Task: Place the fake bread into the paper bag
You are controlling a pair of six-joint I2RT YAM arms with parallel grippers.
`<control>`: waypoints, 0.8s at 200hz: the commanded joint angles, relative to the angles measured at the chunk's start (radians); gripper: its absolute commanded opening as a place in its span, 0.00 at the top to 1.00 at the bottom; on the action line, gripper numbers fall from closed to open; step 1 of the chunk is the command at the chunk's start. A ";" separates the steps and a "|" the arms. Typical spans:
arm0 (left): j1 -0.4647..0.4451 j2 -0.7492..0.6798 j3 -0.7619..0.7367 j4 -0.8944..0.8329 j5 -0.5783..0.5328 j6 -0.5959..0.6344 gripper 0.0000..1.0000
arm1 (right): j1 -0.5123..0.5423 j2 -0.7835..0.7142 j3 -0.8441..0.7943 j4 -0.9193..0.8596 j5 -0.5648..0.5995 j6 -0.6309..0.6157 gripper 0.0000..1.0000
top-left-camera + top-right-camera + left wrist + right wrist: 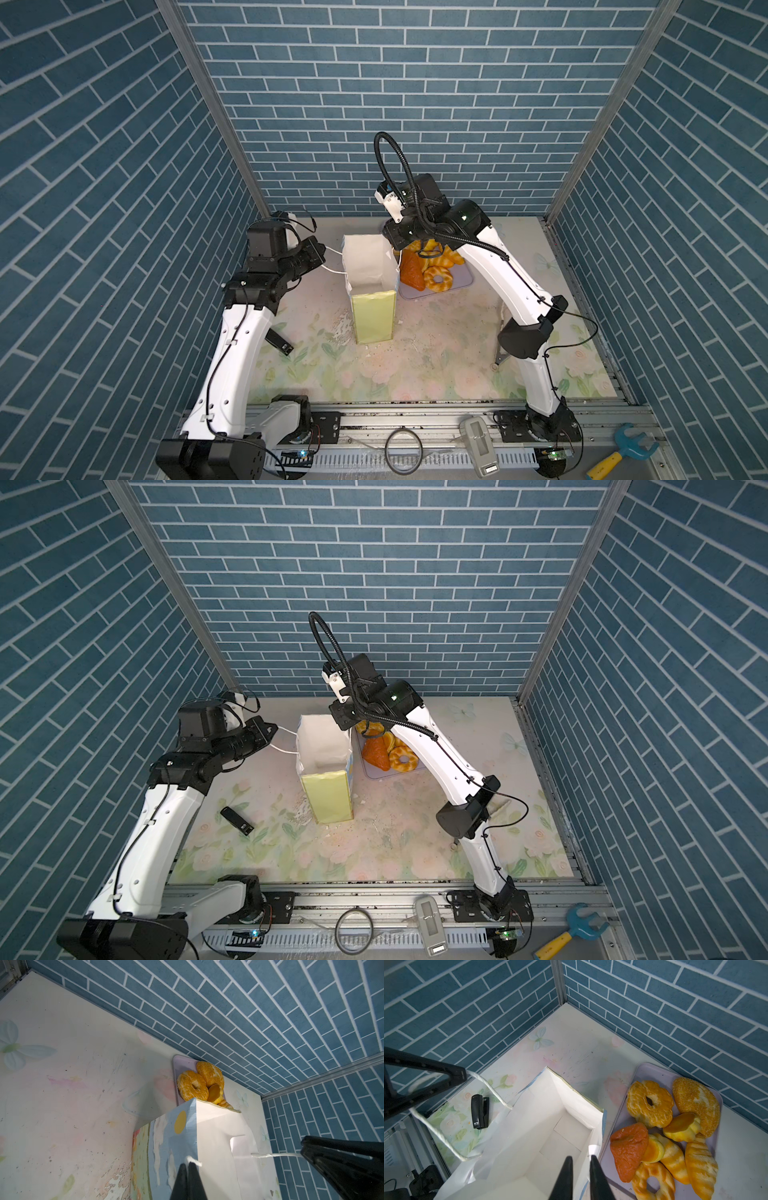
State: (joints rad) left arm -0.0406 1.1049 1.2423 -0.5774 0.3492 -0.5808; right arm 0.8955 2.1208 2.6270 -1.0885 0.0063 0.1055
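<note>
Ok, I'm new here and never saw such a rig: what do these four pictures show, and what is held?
It is a robot with two arms on a flowered table, each ending in a two-fingered gripper. Two pictures look down on the whole scene from above; the other two come from cameras on the arms' wrists. A paper bag stands open in the middle. Beside it a lavender tray holds the fake bread: rings, croissants, buns. A stapler lies near the left arm. The left gripper is shut on the bag's white cord handle. The right gripper is partly open at the bag's rim; it does not pinch the paper. No bread shows in the bag.
</note>
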 commanded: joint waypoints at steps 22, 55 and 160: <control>0.017 -0.045 -0.027 0.026 -0.022 -0.026 1.00 | -0.013 -0.047 0.029 -0.018 0.062 0.005 0.64; 0.028 -0.079 -0.062 -0.006 -0.034 -0.014 1.00 | -0.023 -0.106 -0.009 0.006 0.067 0.022 0.54; 0.027 -0.125 0.037 -0.141 -0.004 0.088 0.34 | -0.179 -0.324 -0.288 -0.152 0.196 0.203 0.39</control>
State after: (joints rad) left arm -0.0177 0.9791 1.2171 -0.6643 0.3389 -0.5602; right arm 0.7696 1.8874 2.4718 -1.1702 0.1444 0.1902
